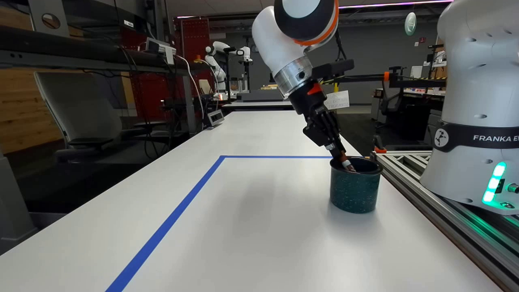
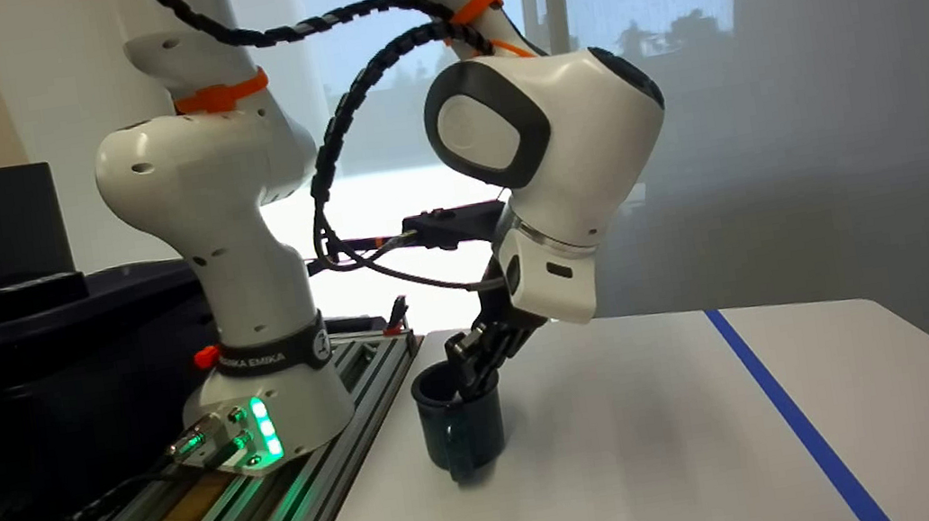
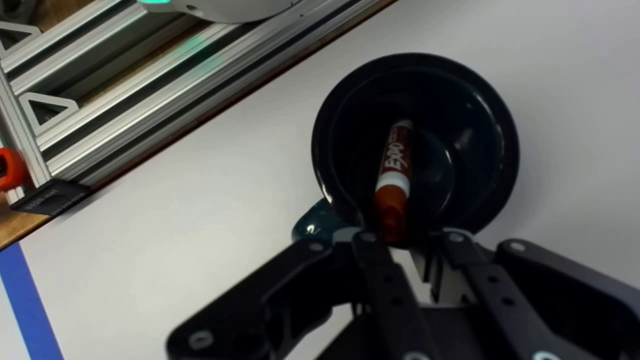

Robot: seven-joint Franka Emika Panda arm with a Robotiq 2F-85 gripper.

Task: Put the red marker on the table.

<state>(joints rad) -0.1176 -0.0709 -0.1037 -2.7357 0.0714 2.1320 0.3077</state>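
The red marker (image 1: 349,167) has a white band and an orange-brown cap. In the wrist view the marker (image 3: 398,155) slants inside the dark teal cup (image 1: 352,192), cap end up between my fingertips. My gripper (image 1: 339,154) points down at a tilt into the cup's mouth. In the wrist view the gripper (image 3: 400,234) appears closed around the cap; its dark tips blend with the cup. In an exterior view the gripper (image 2: 471,385) hides most of the marker. The white table (image 1: 251,227) carries the upright cup.
Blue tape (image 1: 190,196) marks a corner on the tabletop. The cup's handle (image 2: 458,448) points toward the camera in an exterior view. The aluminium rail (image 1: 429,202) and robot base (image 1: 466,162) border the table. A small grey device (image 1: 215,117) sits on the far edge.
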